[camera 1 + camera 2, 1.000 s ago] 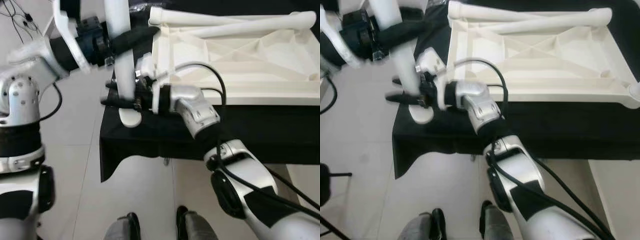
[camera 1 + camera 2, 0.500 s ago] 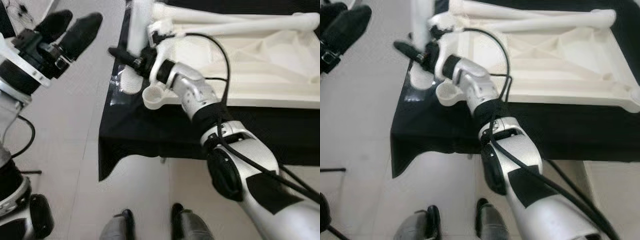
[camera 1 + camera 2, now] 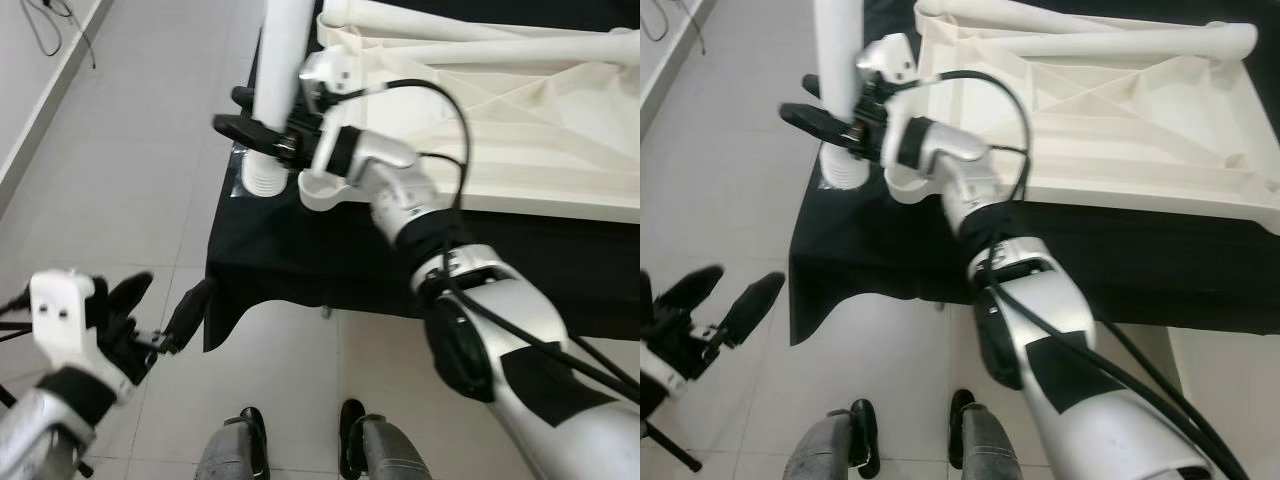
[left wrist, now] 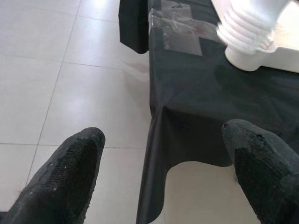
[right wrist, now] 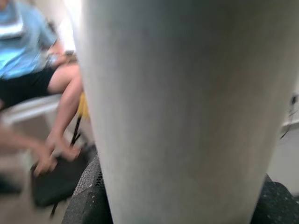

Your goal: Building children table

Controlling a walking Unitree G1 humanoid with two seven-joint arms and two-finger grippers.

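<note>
Left eye view, item by item. Right end effector (image 3: 262, 135): black fingers closed around a white table leg (image 3: 283, 60), which is held upright at the near left corner of the desk (image 3: 300, 250). Leg's ribbed, threaded lower end (image 3: 263, 178) is in the air near the round corner socket (image 3: 322, 190) of the tabletop, not in it. Tabletop (image 3: 530, 140): white plastic, lying underside up on the desk, ribs showing; two further white legs (image 3: 480, 45) lie across its far edge. Left end effector (image 3: 150, 310): above desk-top height beside the desk, well apart from the work, fingers spread wide and holding nothing; left wrist view confirms both pads (image 4: 65, 172) apart with floor and cloth edge between them.

Right wrist view: leg (image 5: 182, 107) close up between the fingers; a seated person (image 5: 37, 74) in the blurred background.

Step in hand, as judged: seating the first leg into the corner socket. No leg looks mounted yet, so the task appears to be at an early stage.

Next move calls for: bringing the threaded end over the socket rim, centring it, keeping the leg vertical, then turning it to engage the thread. Risk: a tilted leg may cross-thread or push the tabletop along the cloth.
</note>
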